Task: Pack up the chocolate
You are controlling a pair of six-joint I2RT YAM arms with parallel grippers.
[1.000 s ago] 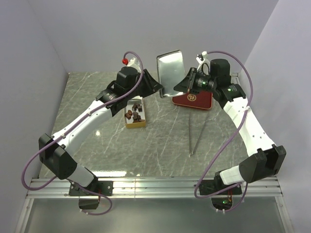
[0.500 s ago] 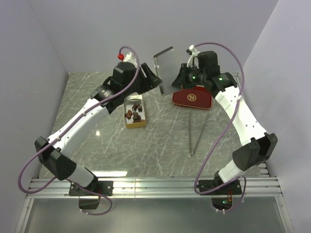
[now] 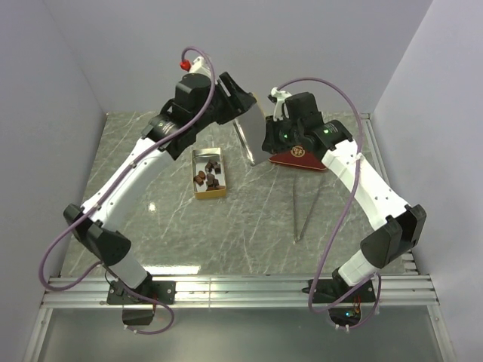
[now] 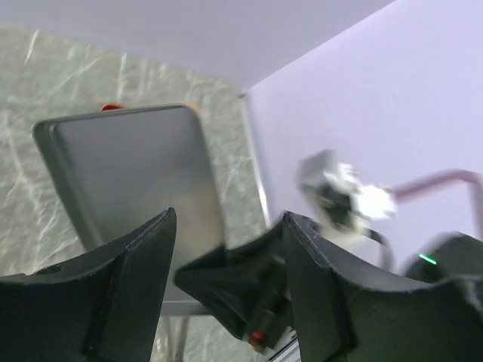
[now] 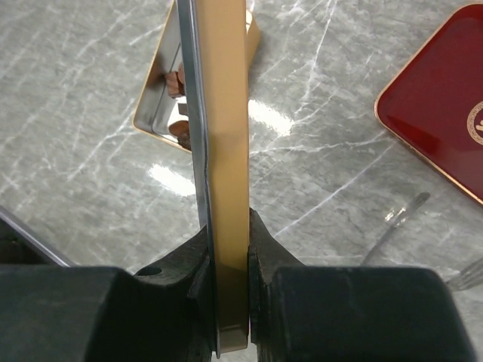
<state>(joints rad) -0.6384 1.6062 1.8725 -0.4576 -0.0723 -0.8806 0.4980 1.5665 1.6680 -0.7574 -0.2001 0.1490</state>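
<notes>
The chocolate (image 3: 209, 177), several small brown lumps, lies in the open gold tin (image 3: 198, 162) at mid table. In the right wrist view the tin (image 5: 155, 113) and some chocolate (image 5: 178, 80) show past the lid. My right gripper (image 3: 266, 143) is shut on the tin's lid (image 3: 247, 136) and holds it upright and edge-on above the table, just right of the tin. The lid's gold rim (image 5: 226, 151) sits clamped between the right gripper (image 5: 226, 264). My left gripper (image 3: 241, 102) is open and empty, raised behind the lid. The lid's silver inside (image 4: 136, 173) shows beyond the left gripper (image 4: 226, 222).
A red tray (image 3: 302, 157) lies at the back right, partly under the right arm, and shows in the right wrist view (image 5: 438, 121). Metal tweezers (image 3: 306, 207) lie on the marble right of centre. Walls close the back and both sides.
The right gripper has turned the lid from face-on to edge-on. The left gripper has risen and opened wider.
</notes>
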